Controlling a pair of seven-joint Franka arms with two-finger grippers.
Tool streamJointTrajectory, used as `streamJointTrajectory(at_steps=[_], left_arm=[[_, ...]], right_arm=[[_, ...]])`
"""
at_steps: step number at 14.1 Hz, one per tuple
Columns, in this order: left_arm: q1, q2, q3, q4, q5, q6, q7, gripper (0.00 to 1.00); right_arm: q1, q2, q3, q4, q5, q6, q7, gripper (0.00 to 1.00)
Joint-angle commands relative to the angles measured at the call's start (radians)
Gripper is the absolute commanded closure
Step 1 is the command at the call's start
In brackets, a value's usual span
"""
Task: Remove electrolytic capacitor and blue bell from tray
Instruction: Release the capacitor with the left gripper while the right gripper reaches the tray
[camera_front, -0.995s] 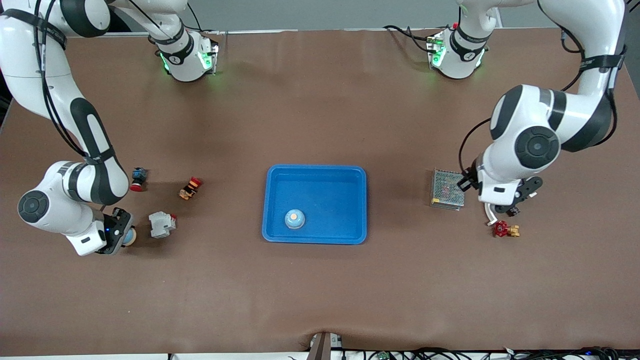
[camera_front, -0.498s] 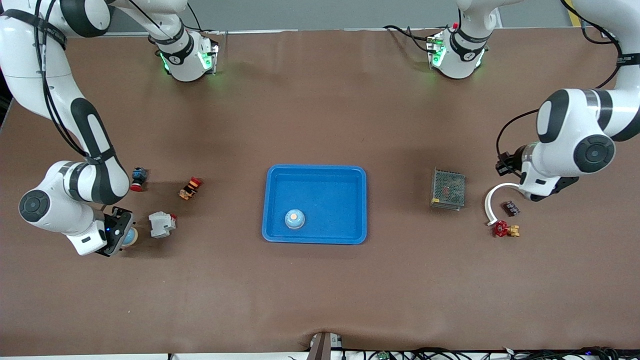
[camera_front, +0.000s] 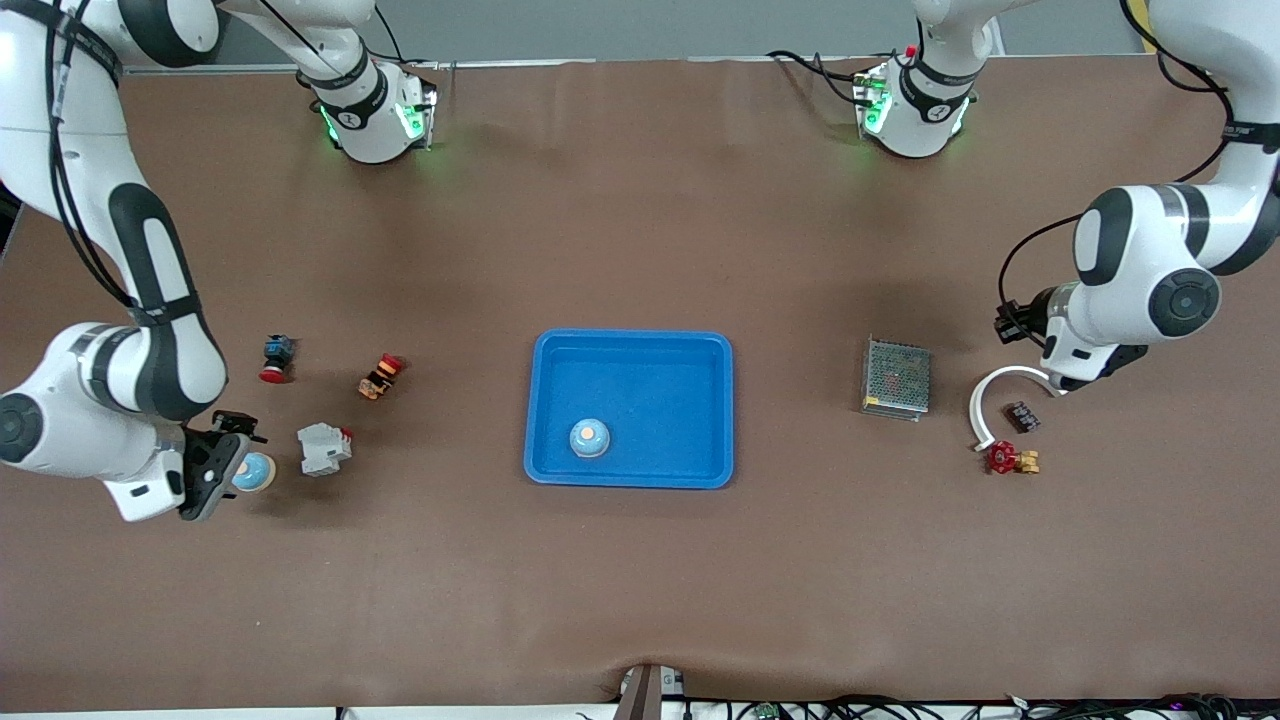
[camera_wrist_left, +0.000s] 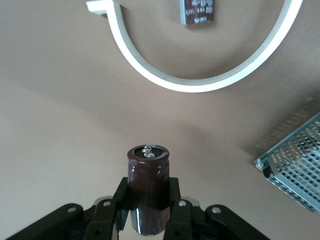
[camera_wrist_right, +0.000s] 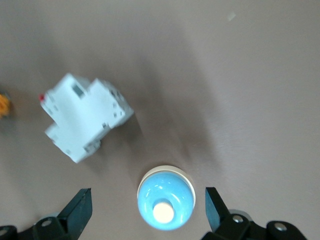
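My left gripper (camera_wrist_left: 147, 194) is shut on a dark brown cylindrical capacitor (camera_wrist_left: 147, 187) and holds it over the table beside a white curved piece (camera_wrist_left: 200, 82). In the front view this gripper (camera_front: 1062, 378) is tucked under its wrist, at the left arm's end. A light blue bell (camera_front: 252, 471) with a white button sits on the table at the right arm's end. My right gripper (camera_wrist_right: 148, 206) is open, and the bell (camera_wrist_right: 166, 197) lies below its spread fingers without touching them. A blue tray (camera_front: 640, 345) at mid-table holds another blue bell (camera_front: 589, 438) with an orange button.
A white relay block (camera_front: 324, 448), an orange-and-red part (camera_front: 380, 375) and a blue-and-red button (camera_front: 276, 358) lie near the right gripper. A metal mesh box (camera_front: 896, 377), a small dark chip (camera_front: 1020, 416) and a red-and-gold valve (camera_front: 1010, 459) lie near the left gripper.
The left arm has swung away from the mesh box toward its own end of the table. The right gripper has drawn back a little, so more of the bell shows.
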Motion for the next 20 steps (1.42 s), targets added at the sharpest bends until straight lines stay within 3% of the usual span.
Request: streamJointTrajectory(at_steps=[1,8,9,10,11,12,15,20], left_arm=[[0.035,0.026,-0.006,-0.06,0.016,0.121,0.012,1.0],[0.036,0.136,-0.001,-0.063,0.053,0.243,0.01,1.0],[0.036,0.143,-0.001,-0.063,0.053,0.249,0.009,0.88],[0.036,0.144,-0.001,-0.059,0.055,0.249,0.007,0.66],[0.036,0.143,-0.001,-0.056,0.053,0.249,-0.002,0.08],[0.035,0.137,-0.001,-0.05,0.055,0.245,-0.009,0.0],[0.029,0.107,-0.009,0.028,0.055,0.145,-0.009,0.0],[0.024,0.107,-0.072,0.286,0.053,-0.178,-0.009,0.0]], right_arm=[[0.045,-0.066,0.007,0.031,0.012,-0.087,0.192,0.0],[0.241,-0.164,0.007,0.092,0.004,-0.249,0.96,0.0],[0.283,-0.168,0.007,0.095,0.001,-0.249,1.083,0.0],[0.32,-0.168,0.007,0.106,0.002,-0.249,1.183,0.0],[0.347,-0.168,0.007,0.118,0.007,-0.249,1.266,0.0],[0.376,-0.168,0.007,0.121,0.008,-0.248,1.347,0.0],[0.439,-0.163,0.008,0.121,0.013,-0.234,1.573,0.0],[0.565,-0.125,0.007,0.118,0.013,-0.101,1.875,0.0]])
